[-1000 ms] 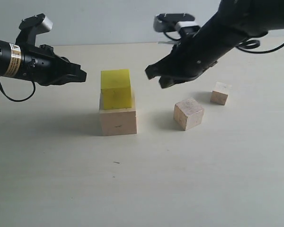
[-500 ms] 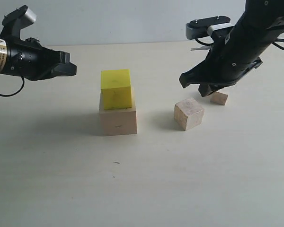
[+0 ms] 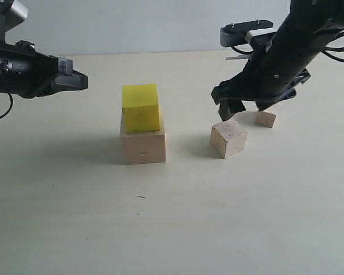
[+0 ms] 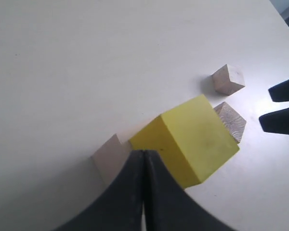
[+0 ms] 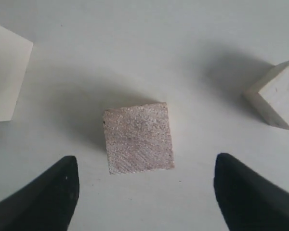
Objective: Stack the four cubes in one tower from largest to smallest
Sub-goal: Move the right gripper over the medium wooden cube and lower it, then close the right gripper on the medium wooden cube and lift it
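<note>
Bright yellow cube (image 3: 140,107), plain apart from a few faint dark specks. Directly beneath the yellow cube, a large cube (image 3: 143,147) of pale tan bare wood. To the right of the yellow cube, a medium wooden cube (image 3: 229,138), pale beige with rough, streaked grain on top. Further right of the yellow cube, a small wooden cube (image 3: 265,118), possibly slightly pinker, though shadow makes this uncertain. Plain cream table (image 3: 160,229). Both the left gripper (image 3: 83,82) and the right gripper (image 3: 243,107) are matte black.
</note>
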Motion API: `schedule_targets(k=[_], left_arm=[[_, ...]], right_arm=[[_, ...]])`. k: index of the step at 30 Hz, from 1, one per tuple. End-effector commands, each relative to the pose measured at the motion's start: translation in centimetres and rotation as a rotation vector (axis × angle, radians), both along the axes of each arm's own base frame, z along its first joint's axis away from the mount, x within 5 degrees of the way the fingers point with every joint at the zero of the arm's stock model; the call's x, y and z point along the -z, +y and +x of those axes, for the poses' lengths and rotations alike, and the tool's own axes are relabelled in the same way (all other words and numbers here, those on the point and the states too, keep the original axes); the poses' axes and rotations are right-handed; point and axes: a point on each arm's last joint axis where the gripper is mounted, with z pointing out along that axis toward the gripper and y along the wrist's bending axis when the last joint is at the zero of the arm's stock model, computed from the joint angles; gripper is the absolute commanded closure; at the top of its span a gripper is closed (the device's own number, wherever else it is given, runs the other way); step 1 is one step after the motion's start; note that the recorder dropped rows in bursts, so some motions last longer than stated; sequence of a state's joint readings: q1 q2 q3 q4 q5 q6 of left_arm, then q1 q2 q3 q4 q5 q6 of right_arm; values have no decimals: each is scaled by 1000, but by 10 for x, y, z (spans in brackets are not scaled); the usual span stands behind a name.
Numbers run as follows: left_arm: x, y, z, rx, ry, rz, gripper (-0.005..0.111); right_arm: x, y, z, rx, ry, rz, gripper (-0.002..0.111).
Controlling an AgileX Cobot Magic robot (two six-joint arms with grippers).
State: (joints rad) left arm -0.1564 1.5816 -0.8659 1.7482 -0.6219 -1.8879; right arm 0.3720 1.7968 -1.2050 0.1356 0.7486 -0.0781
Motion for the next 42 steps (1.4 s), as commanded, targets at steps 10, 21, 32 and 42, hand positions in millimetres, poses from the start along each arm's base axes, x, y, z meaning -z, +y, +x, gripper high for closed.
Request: schedule_targets(k=[10, 21, 32, 42], left_arm=[[-13, -2, -8, 34, -15, -43, 107], [-14, -2, -8, 32, -22, -39, 107], [-14, -2, -8, 37, -28, -35, 107], [-14, -2, -8, 39, -31, -33, 107]], right_arm=[[3, 19, 29, -105, 155, -161, 36], [36, 25, 32, -91, 249, -141, 36], [62, 26, 37, -91, 274, -157, 37], [61, 28, 42, -115, 215, -142, 47]])
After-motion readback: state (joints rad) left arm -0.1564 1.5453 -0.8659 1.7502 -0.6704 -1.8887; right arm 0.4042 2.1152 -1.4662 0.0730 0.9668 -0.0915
